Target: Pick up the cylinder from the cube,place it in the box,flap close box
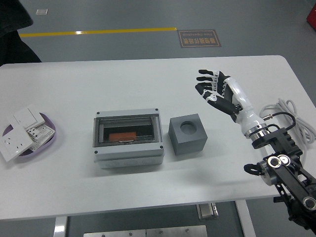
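A grey box (129, 139) stands at the table's middle with its clear flap shut. An orange cylinder (122, 135) lies inside it, seen through the flap. A grey cube (187, 134) with an empty round hole in its top stands just right of the box. My right hand (212, 88) is raised above the table at the right, well clear of the cube, fingers spread and empty. My left arm is out of view.
A purple dish (49, 139) with several white wall switches sits at the left edge. A white power strip with a coiled cable (291, 112) lies at the far right. A dark sleeve (12, 19) shows at the top left corner.
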Controlling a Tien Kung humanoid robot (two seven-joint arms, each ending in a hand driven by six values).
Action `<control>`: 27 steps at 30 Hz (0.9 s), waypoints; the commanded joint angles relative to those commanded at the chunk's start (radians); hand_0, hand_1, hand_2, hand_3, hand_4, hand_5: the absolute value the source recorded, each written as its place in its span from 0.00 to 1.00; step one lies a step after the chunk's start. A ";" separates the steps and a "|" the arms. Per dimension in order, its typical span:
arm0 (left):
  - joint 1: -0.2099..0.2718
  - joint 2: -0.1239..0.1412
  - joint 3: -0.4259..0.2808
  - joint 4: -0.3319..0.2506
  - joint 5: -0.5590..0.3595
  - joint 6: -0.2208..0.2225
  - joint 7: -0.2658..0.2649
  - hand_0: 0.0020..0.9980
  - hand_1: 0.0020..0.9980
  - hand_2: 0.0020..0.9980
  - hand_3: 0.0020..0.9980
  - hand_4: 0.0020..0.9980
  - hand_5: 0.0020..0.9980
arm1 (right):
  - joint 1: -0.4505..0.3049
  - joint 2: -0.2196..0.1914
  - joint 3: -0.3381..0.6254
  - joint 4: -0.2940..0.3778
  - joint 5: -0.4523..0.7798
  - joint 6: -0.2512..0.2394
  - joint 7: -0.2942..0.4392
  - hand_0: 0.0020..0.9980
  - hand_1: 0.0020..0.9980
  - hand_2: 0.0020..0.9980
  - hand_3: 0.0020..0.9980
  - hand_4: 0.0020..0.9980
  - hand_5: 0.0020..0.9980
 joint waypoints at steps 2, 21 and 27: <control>-0.004 0.002 0.005 0.000 -0.002 -0.001 -0.001 0.64 0.67 0.66 0.70 0.75 0.32 | -0.017 0.009 0.062 -0.007 0.016 0.001 0.006 0.68 0.64 0.70 0.71 0.81 0.41; -0.015 0.034 0.007 0.000 -0.007 0.000 0.002 0.64 0.67 0.66 0.70 0.75 0.32 | -0.092 0.036 0.314 -0.008 0.041 0.058 0.040 0.69 0.65 0.69 0.70 0.77 0.37; -0.009 0.030 -0.015 0.000 -0.014 0.007 0.006 0.64 0.67 0.66 0.70 0.75 0.32 | -0.101 0.050 0.339 -0.012 0.046 0.058 0.043 0.71 0.66 0.70 0.71 0.82 0.32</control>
